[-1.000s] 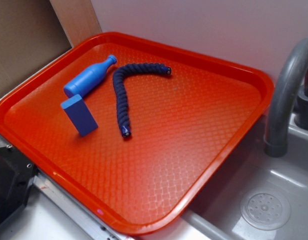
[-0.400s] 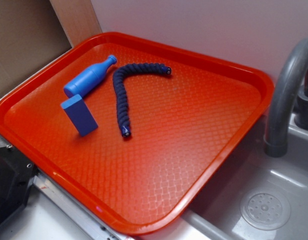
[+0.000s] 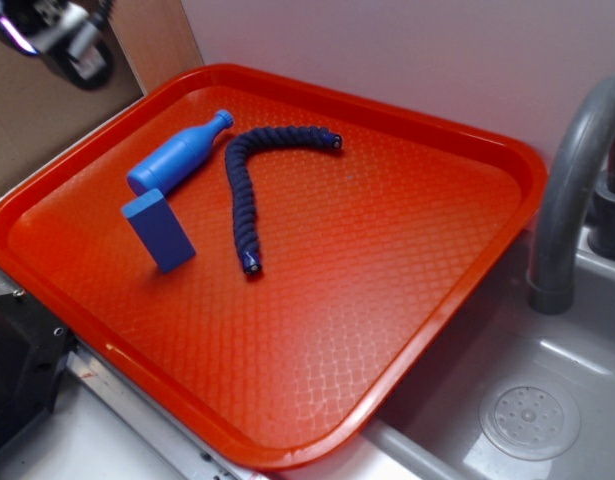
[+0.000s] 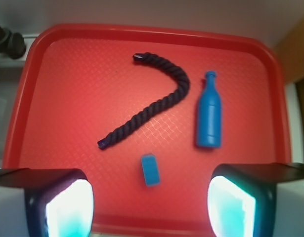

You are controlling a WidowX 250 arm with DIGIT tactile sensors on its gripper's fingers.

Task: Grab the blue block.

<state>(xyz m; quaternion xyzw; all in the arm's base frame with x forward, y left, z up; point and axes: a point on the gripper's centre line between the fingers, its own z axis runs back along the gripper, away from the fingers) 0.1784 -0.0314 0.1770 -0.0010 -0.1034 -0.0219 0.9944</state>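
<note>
The blue block [image 3: 159,230] stands on edge near the left side of the red tray [image 3: 407,330], just in front of the blue bottle toy [image 3: 177,155]. From the wrist view the blue block [image 4: 151,170] appears small, far below and between the fingers. My gripper [image 4: 151,207] is open, high above the tray, with nothing between its fingers [image 4: 67,210]. Only a blurred part of the gripper [image 3: 57,35] shows at the top left corner of the exterior view.
A dark navy braided rope [image 3: 249,190] curves across the tray beside the bottle. A grey faucet [image 3: 572,190] and a sink with a drain [image 3: 530,420] lie to the right. A wooden panel [image 3: 152,35] stands behind the tray's left corner.
The gripper has come into the exterior view at the top left corner; before it was out of sight. Block, bottle and rope have not moved.
</note>
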